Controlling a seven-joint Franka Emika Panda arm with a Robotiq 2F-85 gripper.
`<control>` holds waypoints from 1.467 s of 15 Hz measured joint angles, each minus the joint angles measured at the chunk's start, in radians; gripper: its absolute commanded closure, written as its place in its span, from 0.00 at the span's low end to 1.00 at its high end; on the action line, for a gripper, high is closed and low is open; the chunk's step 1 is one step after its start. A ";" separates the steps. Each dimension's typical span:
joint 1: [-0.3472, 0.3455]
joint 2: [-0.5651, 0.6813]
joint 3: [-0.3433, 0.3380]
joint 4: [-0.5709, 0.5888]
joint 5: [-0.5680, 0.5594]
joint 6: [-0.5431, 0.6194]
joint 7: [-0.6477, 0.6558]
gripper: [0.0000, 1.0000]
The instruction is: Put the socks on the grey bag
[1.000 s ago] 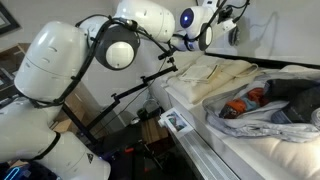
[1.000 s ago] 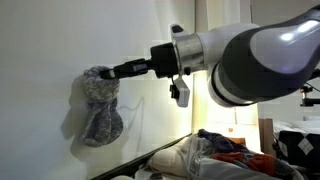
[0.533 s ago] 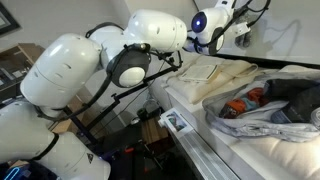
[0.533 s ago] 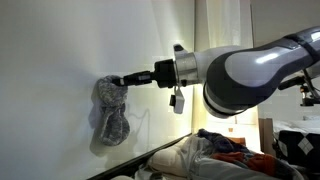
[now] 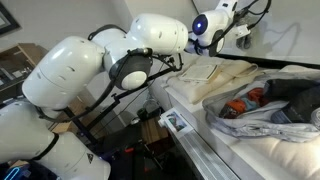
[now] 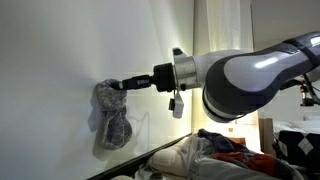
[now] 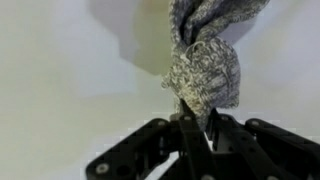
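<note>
Your gripper [image 6: 120,84] is clamped on a mottled blue-grey fabric sock [image 6: 112,120], its long axis hanging vertically beside the white wall [image 6: 50,60].

Arm [image 5: 68,72]: fat rounded shells, glossy white, greyer in shade. Black ring joint [image 5: 130,68] btwn two segments, w/ white hub in the middle. Thin black cables [image 5: 258,9] loop off the far end. Wrist flange [image 6: 180,72] silver-grey; small white camera box [image 6: 176,102] fixed below it. Gripper [image 6: 120,85] slim, matte black; wrist view shows its black linkage bars [image 7: 130,156].
</note>
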State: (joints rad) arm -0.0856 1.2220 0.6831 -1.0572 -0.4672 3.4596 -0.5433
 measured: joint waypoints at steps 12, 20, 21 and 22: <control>-0.245 -0.041 0.151 -0.258 -0.271 -0.001 0.000 0.96; -0.391 -0.065 0.248 -0.415 -0.397 -0.001 -0.006 0.85; -0.398 -0.064 0.251 -0.422 -0.398 -0.001 -0.006 0.85; -0.398 -0.062 0.248 -0.421 -0.398 -0.001 -0.006 0.85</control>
State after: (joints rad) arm -0.4837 1.1602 0.9313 -1.4784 -0.8653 3.4585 -0.5491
